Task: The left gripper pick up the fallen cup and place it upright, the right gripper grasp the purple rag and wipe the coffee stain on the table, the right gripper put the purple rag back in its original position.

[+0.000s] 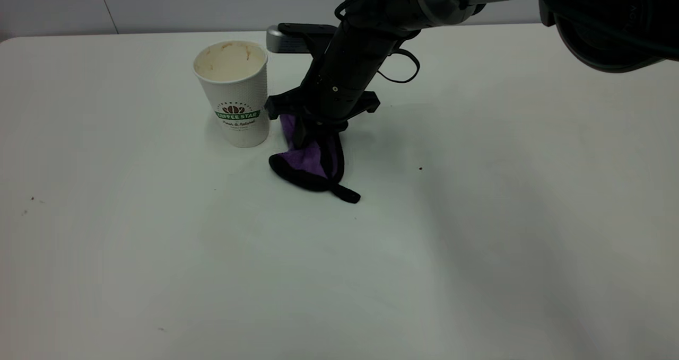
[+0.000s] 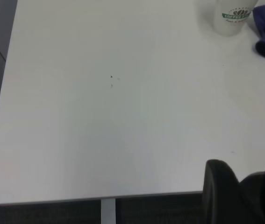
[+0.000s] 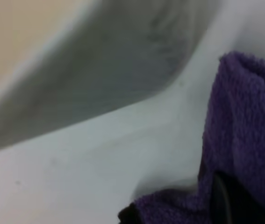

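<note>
The right arm reached down from the upper right of the exterior frame, its gripper (image 1: 313,137) pointing steeply downward near centre. The left gripper (image 2: 244,186) showed only dark fingertips at its wrist frame's lower right.

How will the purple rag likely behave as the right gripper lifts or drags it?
Probably floppy: the purple rag droops in folds from the right gripper, its lower end on the table. Likely light, and its fuzzy pile should grip rather than slip. The rag's left edge could brush the cup close beside it.
</note>
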